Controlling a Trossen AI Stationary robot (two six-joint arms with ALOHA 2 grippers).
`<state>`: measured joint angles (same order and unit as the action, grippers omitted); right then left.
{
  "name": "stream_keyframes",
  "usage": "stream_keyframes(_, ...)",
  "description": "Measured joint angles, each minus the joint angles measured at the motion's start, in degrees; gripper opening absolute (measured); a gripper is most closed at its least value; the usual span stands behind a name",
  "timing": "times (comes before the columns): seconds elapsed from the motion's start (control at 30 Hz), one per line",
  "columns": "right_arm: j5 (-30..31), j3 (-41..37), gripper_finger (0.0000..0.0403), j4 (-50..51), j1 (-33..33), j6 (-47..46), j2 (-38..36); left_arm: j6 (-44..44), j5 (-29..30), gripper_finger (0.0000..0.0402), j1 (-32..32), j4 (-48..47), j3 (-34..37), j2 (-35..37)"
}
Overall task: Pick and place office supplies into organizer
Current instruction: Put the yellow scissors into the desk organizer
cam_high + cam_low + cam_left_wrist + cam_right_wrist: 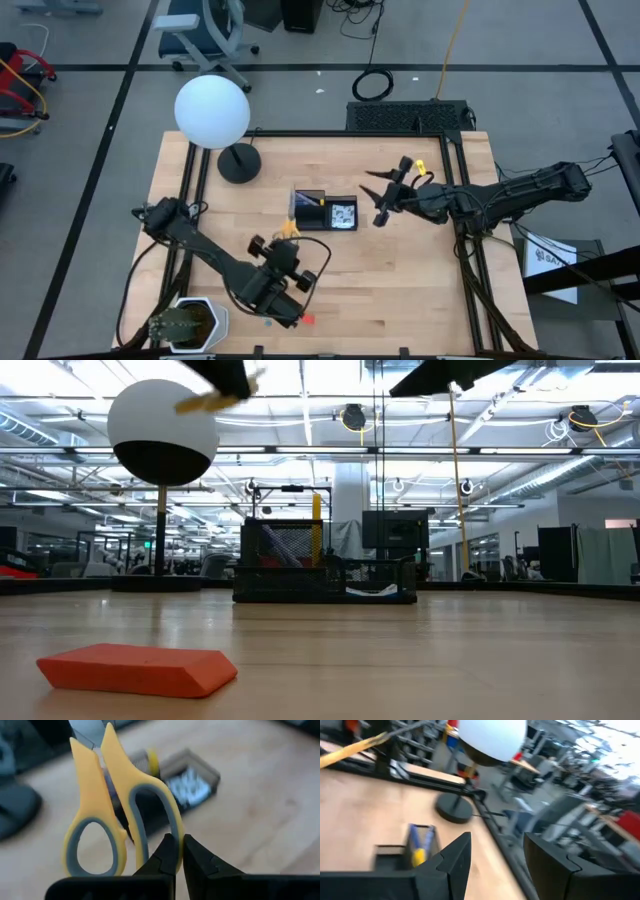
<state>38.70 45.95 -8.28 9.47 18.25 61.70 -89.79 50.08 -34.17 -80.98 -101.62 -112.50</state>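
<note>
Left gripper (pixel 176 851): jaws pinched together on one handle loop of the yellow-handled scissors (pixel 117 805), lifted off the bench (pixel 400 290). Scissors' long axis runs straight ahead of the jaws, blades leading toward the organizer (pixel 325 211) just beyond, so the left arm is the nearer one. Red eraser (pixel 307 319) sits on the bench just behind that gripper. Right gripper (pixel 388 194): jaws apart, empty, hovering just past the organizer's far side.

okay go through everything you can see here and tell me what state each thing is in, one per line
left gripper: shut on scissors, raised near the organizer
scissors: held by one handle loop, off the table
right gripper: open, empty, beside the organizer
organizer: on the table, some items already inside
red eraser: lying flat on the table
lamp: upright, unlit
</note>
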Motion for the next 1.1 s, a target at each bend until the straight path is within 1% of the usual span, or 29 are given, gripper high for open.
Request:
stream_keyframes(0.1,-3.0,0.0,0.0171,0.3,0.0,-3.7,0.0,2.5,6.0,0.0012,-0.3,-2.3,0.0,3.1)
stream_keyframes(0.17,-3.0,0.0,0.0171,0.3,0.0,-5.8,0.0,4.4,10.3,0.0012,-0.8,-2.7,0.0,5.3)
stream_keyframes(0.27,-3.0,0.0,0.0171,0.4,0.0,-5.9,0.0,7.6,17.1,0.0012,-1.0,-2.4,0.0,8.5)
stream_keyframes(0.4,-2.9,0.0,0.0171,0.9,0.0,-7.3,0.0,10.8,21.5,0.0012,-0.7,-2.1,0.0,11.7)
stream_keyframes(0.53,-3.0,0.0,0.0171,0.8,0.0,-7.9,0.0,12.2,23.7,0.0012,0.2,-1.9,0.0,13.2)
stream_keyframes(0.6,-3.0,0.0,0.0171,0.7,0.0,-7.8,0.0,12.8,23.7,0.0012,1.0,-1.8,0.2,13.3)
stream_keyframes(0.7,-3.0,0.0,0.0171,-0.1,0.0,-5.0,0.0,13.2,23.7,0.0012,2.8,-1.9,1.6,13.3)
stream_keyframes(0.77,-3.0,0.0,0.0171,-0.5,0.0,-1.7,0.0,12.8,23.4,0.0012,4.1,-1.8,2.9,13.3)
stream_keyframes(0.87,-3.0,0.0,0.0171,-0.5,0.0,6.4,0.0,11.2,22.3,0.0012,6.4,-0.7,5.7,13.3)
stream_keyframes(0.93,-3.0,0.0,0.0171,-0.5,0.0,12.0,0.0,11.2,20.7,0.0012,8.2,1.0,7.4,13.3)
stream_keyframes(1.0,-3.0,0.0,0.0171,-0.5,0.0,17.2,0.3,13.0,17.3,0.0012,10.7,2.8,7.7,13.3)
stream_keyframes(1.1,-3.0,0.0,0.0171,-0.4,0.0,23.9,0.5,19.7,12.3,0.0012,13.6,8.5,7.7,13.3)
